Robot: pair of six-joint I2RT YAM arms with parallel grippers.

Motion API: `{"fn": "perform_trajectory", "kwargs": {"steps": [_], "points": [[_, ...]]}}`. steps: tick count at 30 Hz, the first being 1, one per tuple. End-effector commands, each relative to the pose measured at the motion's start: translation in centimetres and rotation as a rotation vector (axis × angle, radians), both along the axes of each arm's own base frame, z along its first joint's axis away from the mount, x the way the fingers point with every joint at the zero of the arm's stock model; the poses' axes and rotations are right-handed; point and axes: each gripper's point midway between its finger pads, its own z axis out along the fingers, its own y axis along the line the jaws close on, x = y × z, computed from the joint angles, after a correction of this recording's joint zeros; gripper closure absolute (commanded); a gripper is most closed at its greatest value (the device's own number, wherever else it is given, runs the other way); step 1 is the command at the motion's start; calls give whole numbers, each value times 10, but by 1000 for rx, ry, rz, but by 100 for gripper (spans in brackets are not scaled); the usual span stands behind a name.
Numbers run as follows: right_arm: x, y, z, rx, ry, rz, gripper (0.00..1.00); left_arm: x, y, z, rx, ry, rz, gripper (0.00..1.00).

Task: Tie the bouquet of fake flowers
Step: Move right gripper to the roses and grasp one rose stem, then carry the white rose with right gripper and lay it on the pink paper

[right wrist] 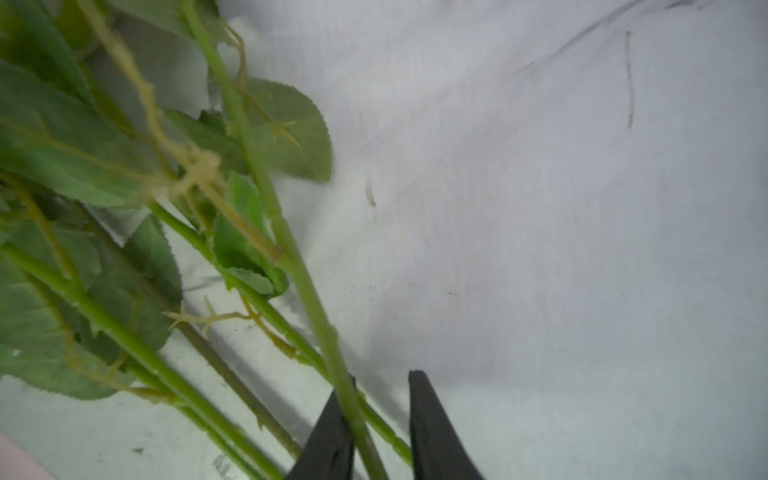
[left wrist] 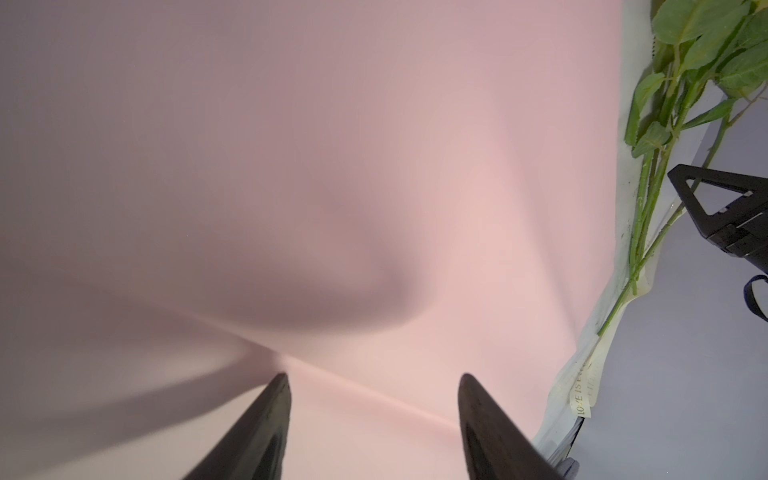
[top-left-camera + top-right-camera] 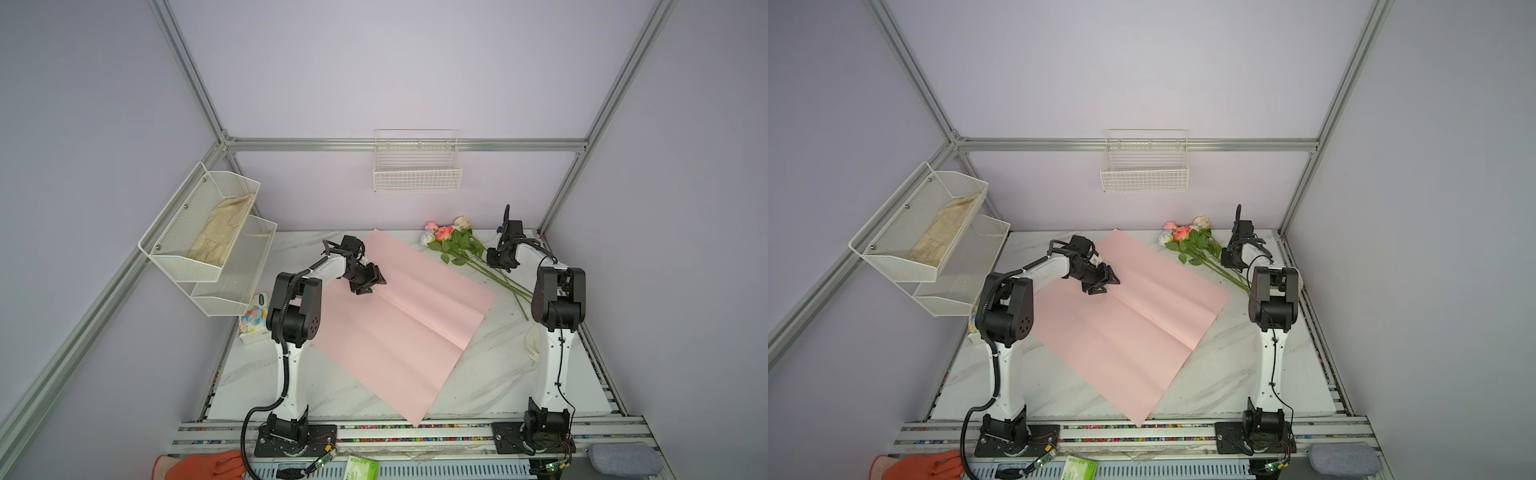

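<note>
The bouquet of fake flowers [image 3: 453, 245] lies loose on the marble table [image 3: 490, 374] at the far right. Its blooms point toward the back wall, and it sits just beside the pink paper sheet [image 3: 407, 316] but not on it, so the step in hand is probably gathering the flowers to carry them onto the paper. To that end the right gripper [image 1: 382, 374] reaches down at the stems [image 1: 291, 257] below the leaves, forearm stretched toward the back. Its jaws stand narrow with two stems between them; whether they pinch yet I cannot tell. The left gripper [image 3: 368, 284] hangs low over the sheet's far half, elbow bent and wrist tipped down, jaws spread and empty — perhaps placed to steady the paper. A cream ribbon [image 2: 582, 399] lies by the stem ends.
</note>
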Motion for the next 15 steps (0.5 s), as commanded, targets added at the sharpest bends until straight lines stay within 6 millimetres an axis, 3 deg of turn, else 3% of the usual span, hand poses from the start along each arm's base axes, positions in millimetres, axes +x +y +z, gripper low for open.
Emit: {"fn": "perform_trajectory", "kwargs": {"steps": [1,4,6,8,10,12,15], "points": [[-2,-1,42,-32,-54,26,83,6,-6,65,-31,-153,-30,36],[-7,2,61,-20,-73,41,98,-1,-2,79,-24,-179,-26,36],[-16,3,73,-19,-61,32,98,-7,3,86,-4,-195,-17,36],[-29,20,90,69,-67,18,99,-14,14,93,38,-213,11,34],[-44,54,107,195,-94,25,100,-22,30,98,96,-230,54,31],[-62,109,119,295,-123,82,100,-31,48,102,134,-234,105,27],[-87,187,119,378,-106,149,100,-47,75,105,175,-238,182,25]]}}
